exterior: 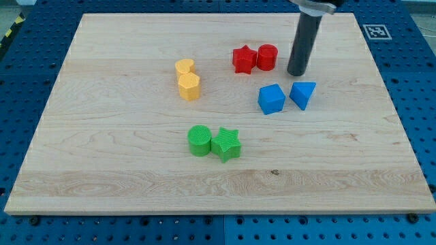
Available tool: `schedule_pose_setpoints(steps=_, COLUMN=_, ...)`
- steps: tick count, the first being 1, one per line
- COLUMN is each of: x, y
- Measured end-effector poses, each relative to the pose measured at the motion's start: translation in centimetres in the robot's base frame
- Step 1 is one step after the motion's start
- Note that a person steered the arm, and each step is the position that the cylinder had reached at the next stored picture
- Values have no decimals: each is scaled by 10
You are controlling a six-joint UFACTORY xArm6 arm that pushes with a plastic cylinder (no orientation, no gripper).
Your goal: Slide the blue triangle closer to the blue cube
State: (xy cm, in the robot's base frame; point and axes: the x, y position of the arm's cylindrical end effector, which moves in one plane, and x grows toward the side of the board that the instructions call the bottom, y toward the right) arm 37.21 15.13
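Observation:
The blue triangle (303, 94) lies on the wooden board right of centre. The blue cube (271, 99) sits just to its left, a small gap between them. My tip (296, 73) is at the end of the dark rod, just above the blue triangle in the view, slightly to its left, and apart from it. It stands right of the red cylinder (267, 57).
A red star (244, 59) touches the red cylinder near the view's top. Two yellow blocks (187, 79) stand left of centre. A green cylinder (199, 140) and a green star (226, 144) sit together lower down. The board's right edge (398, 122) is well away from the triangle.

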Motion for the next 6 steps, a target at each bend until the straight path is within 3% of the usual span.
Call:
schedule_pose_setpoints(steps=2, x=30, y=33)
schedule_pose_setpoints(steps=6, x=44, y=7)
